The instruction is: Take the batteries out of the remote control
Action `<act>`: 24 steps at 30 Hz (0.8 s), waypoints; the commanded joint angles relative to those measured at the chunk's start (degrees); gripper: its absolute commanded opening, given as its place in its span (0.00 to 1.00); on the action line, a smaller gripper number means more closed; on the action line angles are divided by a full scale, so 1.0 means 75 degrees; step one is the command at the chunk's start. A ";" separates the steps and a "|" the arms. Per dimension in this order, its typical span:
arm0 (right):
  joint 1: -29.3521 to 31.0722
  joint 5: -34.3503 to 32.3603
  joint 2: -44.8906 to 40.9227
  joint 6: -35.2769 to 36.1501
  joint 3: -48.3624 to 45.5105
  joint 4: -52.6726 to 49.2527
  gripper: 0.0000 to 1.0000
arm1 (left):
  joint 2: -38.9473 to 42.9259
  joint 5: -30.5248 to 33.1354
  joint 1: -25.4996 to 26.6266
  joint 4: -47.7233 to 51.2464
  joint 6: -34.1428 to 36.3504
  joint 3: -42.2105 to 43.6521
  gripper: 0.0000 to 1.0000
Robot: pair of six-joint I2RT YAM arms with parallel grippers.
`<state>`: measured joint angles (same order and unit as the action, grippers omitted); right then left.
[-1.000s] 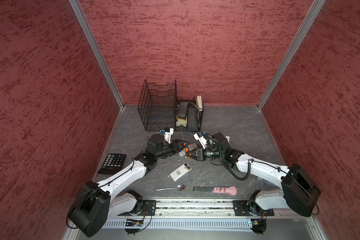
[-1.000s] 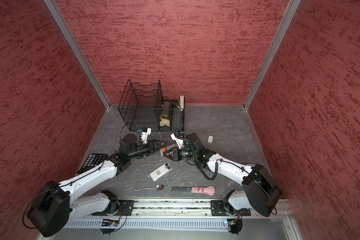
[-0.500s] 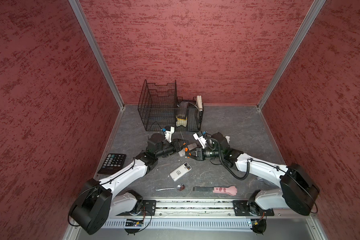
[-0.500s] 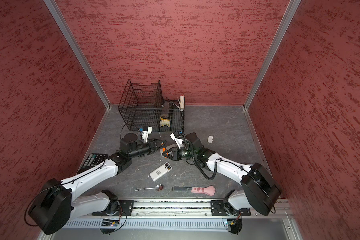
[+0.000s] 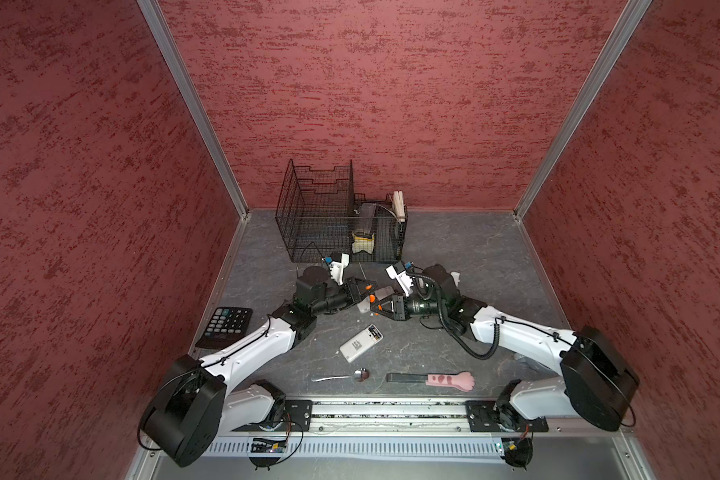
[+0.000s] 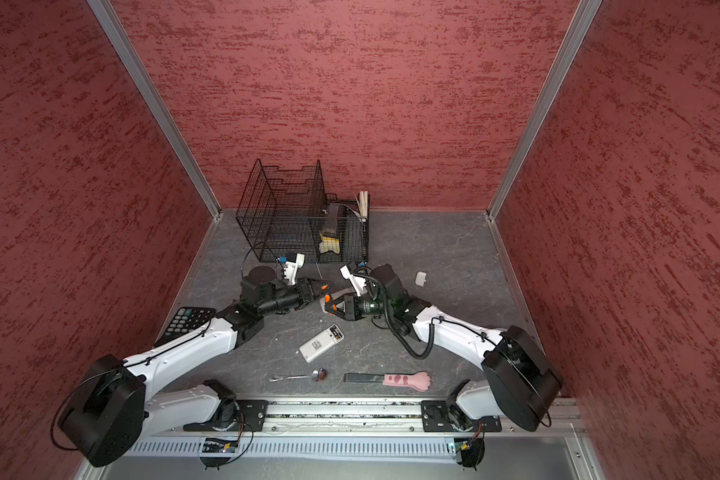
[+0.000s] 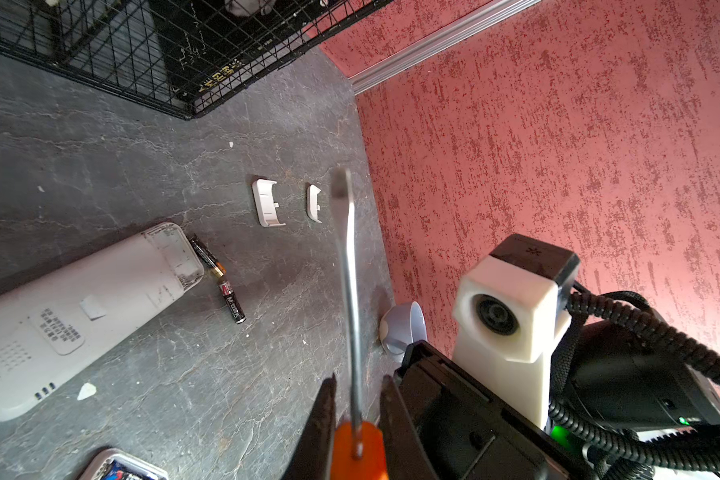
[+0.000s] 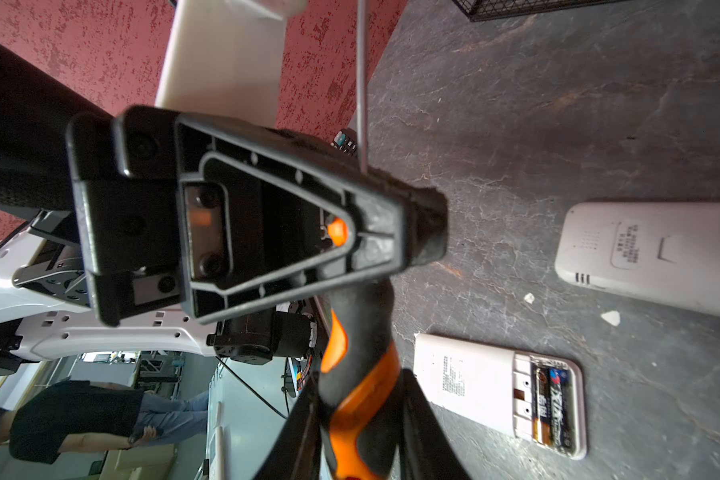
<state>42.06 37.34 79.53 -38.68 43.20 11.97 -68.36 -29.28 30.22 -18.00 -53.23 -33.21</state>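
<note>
Now my left gripper (image 7: 356, 392) has just clamped the screwdriver (image 7: 348, 270) my right gripper (image 8: 360, 395) also grips; two batteries (image 8: 551, 405) remain in the remote (image 8: 462, 382).

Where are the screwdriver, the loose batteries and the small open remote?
screwdriver (image 7: 350, 270): left wrist view, metal shaft.
loose batteries (image 7: 232, 302): left wrist view, black casing of one.
small open remote (image 8: 462, 382): right wrist view, white back.

White remote (image 5: 360, 344), seemingly open, near spoon (image 5: 358, 375)
</note>
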 commanded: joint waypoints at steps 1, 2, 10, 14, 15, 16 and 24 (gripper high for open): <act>0.0032 -0.0190 -0.0301 -0.0109 0.0102 0.0196 0.11 | -0.0018 0.0193 -0.0076 -0.0165 0.0064 -0.0186 0.00; 0.0034 -0.0327 -0.0367 -0.0139 0.0079 0.0252 0.21 | -0.0014 0.0222 -0.0134 -0.0179 0.0028 -0.0199 0.00; 0.0114 -0.2062 -0.0913 -0.0765 -0.0660 0.1315 0.44 | -0.0224 0.0029 -0.0832 -0.0727 -0.0759 -0.0589 0.00; 0.0328 -0.2489 -0.0723 -0.1002 -0.0803 0.1981 0.48 | -0.0359 -0.0008 -0.0929 -0.0983 -0.1164 -0.0695 0.00; 0.0394 -0.2573 -0.0656 -0.1056 -0.0809 0.2191 0.49 | -0.0386 -0.0010 -0.0919 -0.1073 -0.1267 -0.0693 0.00; 0.0461 -0.2630 -0.0567 -0.1141 -0.0823 0.2479 0.51 | -0.0400 0.0001 -0.0923 -0.1180 -0.1371 -0.0672 0.00; 0.0751 -0.3338 -0.0062 -0.1780 -0.1056 0.4475 0.53 | -0.0243 0.0216 -0.0889 -0.1122 -0.1581 -0.0672 0.00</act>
<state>47.16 16.34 78.22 -48.93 35.70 37.10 -71.24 -28.60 23.51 -25.67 -64.34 -37.30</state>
